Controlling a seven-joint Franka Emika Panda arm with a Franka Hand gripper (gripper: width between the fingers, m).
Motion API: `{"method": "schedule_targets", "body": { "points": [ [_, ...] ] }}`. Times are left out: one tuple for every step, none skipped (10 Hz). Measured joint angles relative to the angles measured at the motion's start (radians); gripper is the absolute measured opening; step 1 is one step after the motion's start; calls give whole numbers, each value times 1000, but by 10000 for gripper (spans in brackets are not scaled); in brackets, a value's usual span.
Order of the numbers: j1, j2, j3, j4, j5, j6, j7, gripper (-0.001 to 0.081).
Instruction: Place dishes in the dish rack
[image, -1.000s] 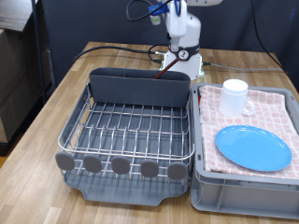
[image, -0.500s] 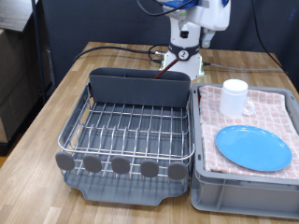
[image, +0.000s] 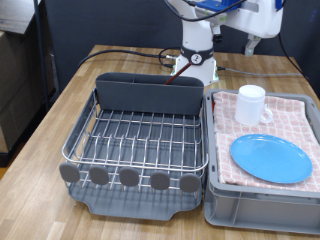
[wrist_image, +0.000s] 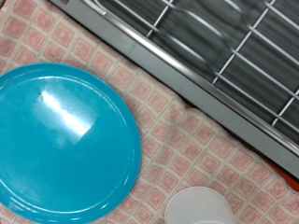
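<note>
The light-blue plate (image: 271, 158) lies flat on the pink-checked cloth (image: 292, 115), at the front of the crate. The white mug (image: 251, 104) stands upside down behind it. A slim reddish-brown spoon (image: 186, 79) leans in the right end of the dark grey caddy (image: 140, 96) at the back of the wire dish rack (image: 140, 138). My gripper (image: 249, 44) hangs high above the table behind the mug and touches nothing. The wrist view looks down on the plate (wrist_image: 61, 140), the mug's base (wrist_image: 201, 207) and the rack's wires (wrist_image: 224, 47). No fingers show there.
The cloth covers a grey plastic crate (image: 258, 210) at the exterior view's right of the rack. A row of grey round tabs (image: 130, 177) and a grey tray (image: 140, 207) front the rack. The robot base (image: 197, 58) and cables stand behind the caddy.
The arm has swung from above the robot base toward the exterior view's right, now over the area behind the mug. Plate, mug and spoon have not moved.
</note>
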Motion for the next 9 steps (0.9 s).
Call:
{"method": "schedule_targets", "body": {
  "points": [
    [4,25,3,29,26,-21,-39,803],
    [8,47,4,52,53,-30,-82,803],
    [8,62,8,61,71,-16,-111,803],
    [8,72,10,61,90,11,-135,803],
    [8,82,10,55,116,44,-158,803],
    [8,91,10,41,155,88,-198,803],
    [9,101,10,18,204,135,-258,803],
    [11,113,10,-5,259,176,-327,803],
    [11,129,11,-29,311,226,-385,803]
  ]
}}
